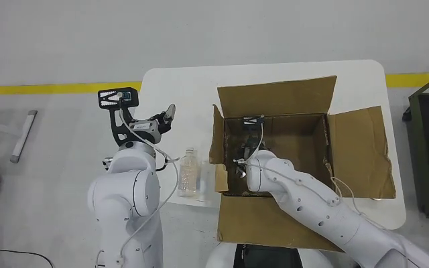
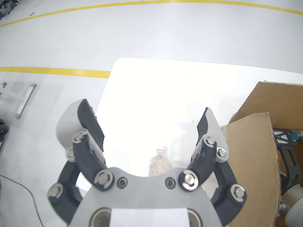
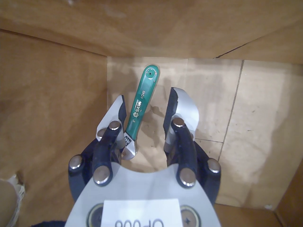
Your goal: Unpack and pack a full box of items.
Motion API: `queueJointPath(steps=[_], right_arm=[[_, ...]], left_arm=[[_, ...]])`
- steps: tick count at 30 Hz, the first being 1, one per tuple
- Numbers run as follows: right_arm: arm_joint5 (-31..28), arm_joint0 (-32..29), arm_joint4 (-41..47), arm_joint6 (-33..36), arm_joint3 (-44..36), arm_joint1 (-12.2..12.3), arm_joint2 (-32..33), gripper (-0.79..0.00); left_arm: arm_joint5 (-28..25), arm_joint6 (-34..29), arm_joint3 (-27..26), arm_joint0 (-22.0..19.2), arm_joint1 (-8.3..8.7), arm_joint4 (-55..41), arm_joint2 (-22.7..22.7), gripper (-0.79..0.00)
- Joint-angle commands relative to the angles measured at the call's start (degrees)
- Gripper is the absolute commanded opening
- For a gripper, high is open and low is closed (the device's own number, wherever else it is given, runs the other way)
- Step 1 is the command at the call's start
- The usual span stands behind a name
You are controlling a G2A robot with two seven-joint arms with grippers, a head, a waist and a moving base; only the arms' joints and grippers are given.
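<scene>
Adjustable wrench [image 3: 141,100], green handle, lies on the cardboard box [image 3: 248,119] floor, off-centre between our right gripper's [image 3: 148,98] half-open jaws. Our left gripper's [image 2: 144,106] jaws are wide, holding nothing, over the white table [image 2: 153,83]. A plastic bottle [image 2: 160,161] rests near them, beside the box.

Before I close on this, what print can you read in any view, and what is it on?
"47249": white, on the wrench's green handle.
"6": lower on the same handle, a small mark after it.
Brand word with a logo between those two: left unquoted.
White label behind the right gripper: upside down, cut by the picture's edge, not safely readable.
Top and left wrist views: no print to read.
</scene>
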Motion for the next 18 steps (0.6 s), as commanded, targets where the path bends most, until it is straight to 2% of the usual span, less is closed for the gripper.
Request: queueJointPath(steps=[1,3,18], right_arm=[[-0.1,0.3,-0.2,0.0,0.8,-0.3,-0.1,-0.329],[-0.1,0.4,-0.2,0.1,1.5,-0.7,-0.2,-0.360],[-0.8,0.7,-1.6,0.8,4.6,-2.7,0.3,-0.431]], left_arm=[[0.0,0.0,0.0,0.0,0.00,0.0,0.0,0.000],[0.0,0.0,0.0,0.0,0.00,0.0,0.0,0.000],[0.0,0.0,0.0,0.0,0.00,0.0,0.0,0.000]])
